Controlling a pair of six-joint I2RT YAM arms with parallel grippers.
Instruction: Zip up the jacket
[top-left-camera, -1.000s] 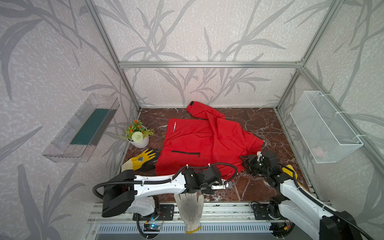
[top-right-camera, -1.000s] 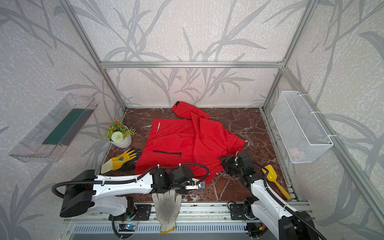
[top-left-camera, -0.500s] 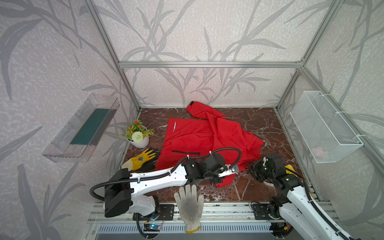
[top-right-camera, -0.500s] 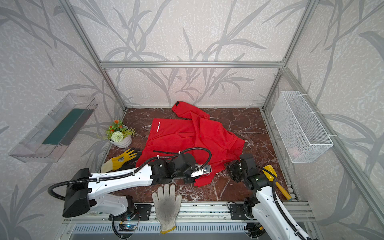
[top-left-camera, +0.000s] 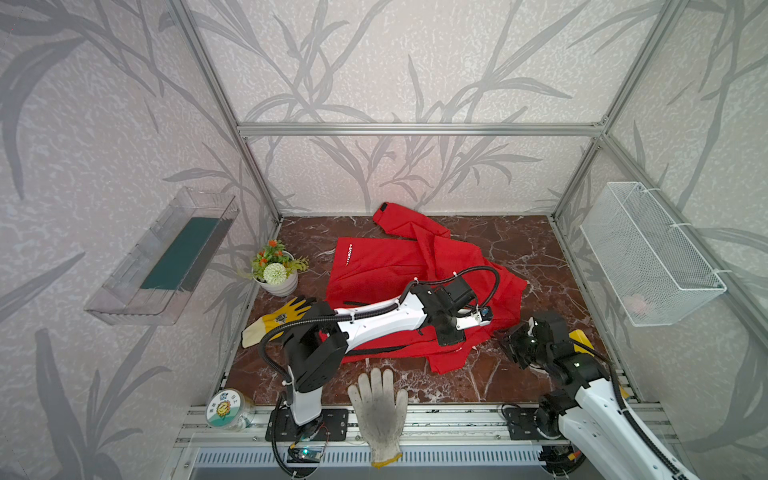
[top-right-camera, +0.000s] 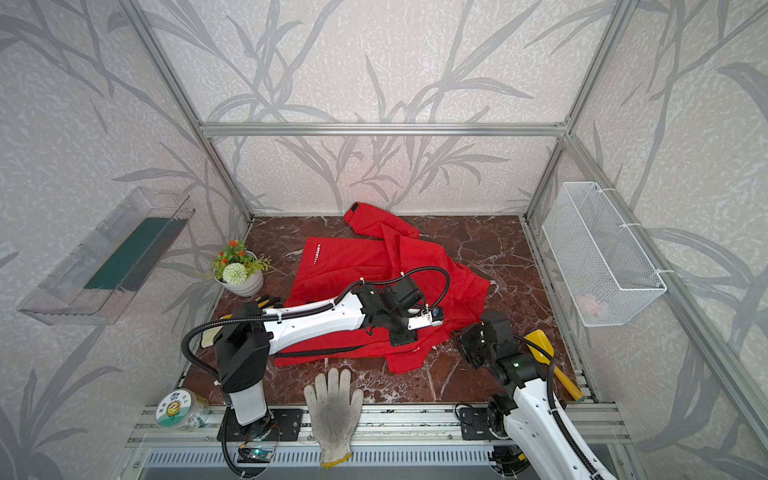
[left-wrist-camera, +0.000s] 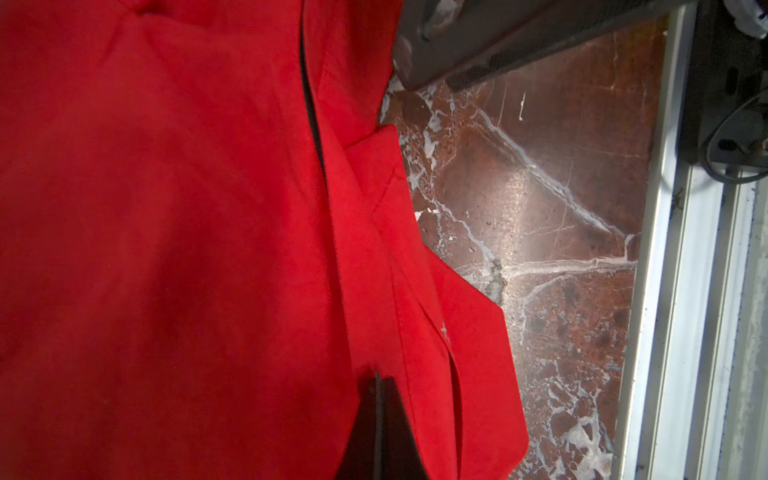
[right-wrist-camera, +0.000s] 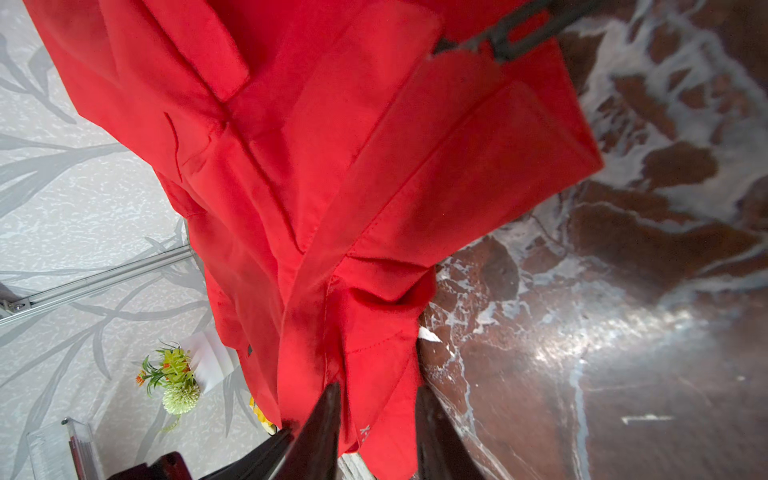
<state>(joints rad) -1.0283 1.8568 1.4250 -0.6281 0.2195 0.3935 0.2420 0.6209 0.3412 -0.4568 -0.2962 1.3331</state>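
The red jacket (top-left-camera: 386, 270) (top-right-camera: 353, 266) lies spread on the marble floor, its white lettering at the far left. Its black front zipper (left-wrist-camera: 309, 104) runs along a red fold. My left gripper (top-left-camera: 451, 338) (top-right-camera: 401, 338) reaches across the jacket's near right part. In the left wrist view my left gripper (left-wrist-camera: 377, 374) is shut, its tips over smooth jacket (left-wrist-camera: 166, 208) fabric. My right gripper (top-left-camera: 509, 340) (top-right-camera: 463, 336) sits at the jacket's right edge. In the right wrist view my right gripper (right-wrist-camera: 376, 395) stands open, with a hanging fold of the jacket (right-wrist-camera: 332, 166) between its fingers.
A white work glove (top-left-camera: 378, 407) lies at the front rail and a yellow glove (top-left-camera: 282, 316) at the left. A flower pot (top-left-camera: 276, 274) stands back left and a jar (top-left-camera: 226, 409) front left. A wire basket (top-left-camera: 648, 257) hangs right, a clear shelf (top-left-camera: 166, 257) left. A yellow-handled tool (top-left-camera: 582, 336) lies beside the right arm.
My left arm has swung from the front edge onto the jacket and its jaws have shut. The right gripper's jaws have narrowed. The jacket's near right corner has shifted toward the front.
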